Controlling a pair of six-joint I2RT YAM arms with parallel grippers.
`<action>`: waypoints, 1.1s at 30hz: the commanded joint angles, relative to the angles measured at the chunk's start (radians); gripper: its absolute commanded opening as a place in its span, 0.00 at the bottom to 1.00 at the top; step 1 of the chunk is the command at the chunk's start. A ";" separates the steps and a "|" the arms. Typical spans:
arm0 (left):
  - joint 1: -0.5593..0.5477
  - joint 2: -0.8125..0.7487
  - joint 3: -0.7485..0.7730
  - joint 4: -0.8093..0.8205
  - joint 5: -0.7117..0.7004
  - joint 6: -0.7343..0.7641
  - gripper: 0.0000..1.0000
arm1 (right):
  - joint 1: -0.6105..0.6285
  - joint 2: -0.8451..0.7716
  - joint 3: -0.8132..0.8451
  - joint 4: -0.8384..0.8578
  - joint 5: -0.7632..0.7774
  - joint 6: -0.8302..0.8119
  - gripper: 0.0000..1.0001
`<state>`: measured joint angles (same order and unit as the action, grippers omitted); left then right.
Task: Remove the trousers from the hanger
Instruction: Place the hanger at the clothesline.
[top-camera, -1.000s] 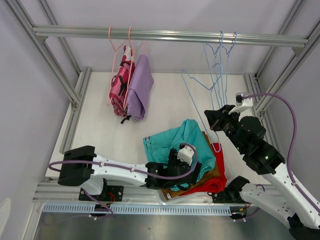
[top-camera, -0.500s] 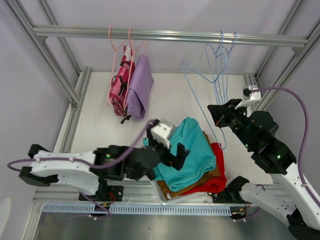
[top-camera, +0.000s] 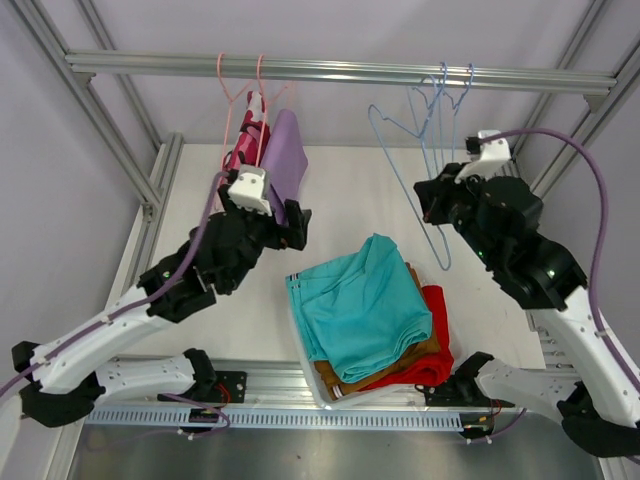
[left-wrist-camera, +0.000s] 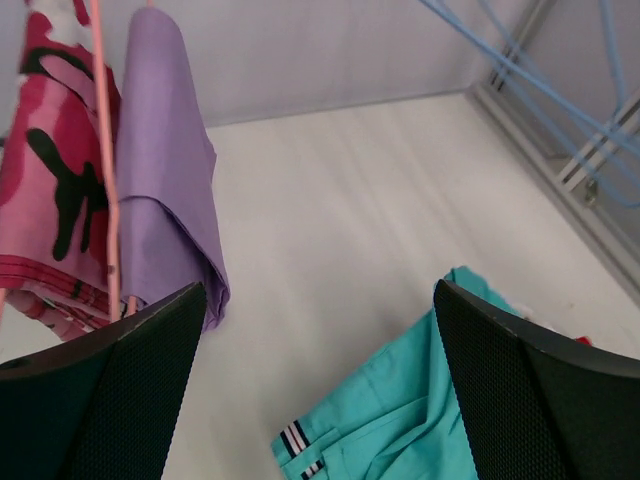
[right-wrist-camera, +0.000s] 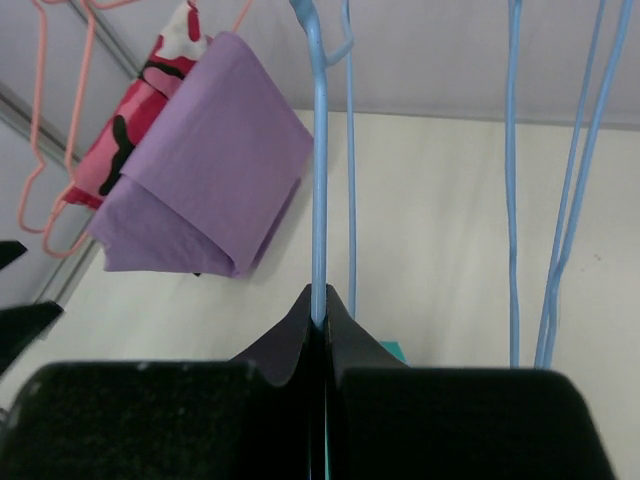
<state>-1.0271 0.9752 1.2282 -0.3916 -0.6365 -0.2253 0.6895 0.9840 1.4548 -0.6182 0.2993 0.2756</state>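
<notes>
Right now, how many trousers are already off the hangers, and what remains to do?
Done: the teal trousers, mustard-brown trousers and red trousers lie stacked on the table. In hand: the right claw is shut on a bare blue hanger; the left claw is open, facing the lilac trousers. Left: the lilac trousers and pink camouflage trousers hang on pink hangers.

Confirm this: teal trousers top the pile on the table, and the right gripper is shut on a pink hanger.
Wrong colour: the right wrist view shows the right gripper shut on a blue hanger, not a pink one. The teal trousers do top the pile on the table.
</notes>
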 joint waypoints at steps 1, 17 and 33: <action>0.065 0.019 -0.082 0.065 0.141 -0.006 0.99 | -0.004 0.089 0.084 -0.011 0.043 -0.064 0.00; 0.139 -0.026 -0.165 0.099 0.202 0.014 0.99 | -0.039 0.239 0.199 0.038 0.063 -0.089 0.00; 0.139 0.016 -0.164 0.089 0.227 0.007 1.00 | -0.231 0.295 0.220 0.090 -0.057 -0.069 0.00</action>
<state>-0.8963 0.9787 1.0618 -0.3199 -0.4335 -0.2268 0.4892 1.2549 1.6211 -0.5907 0.3061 0.2073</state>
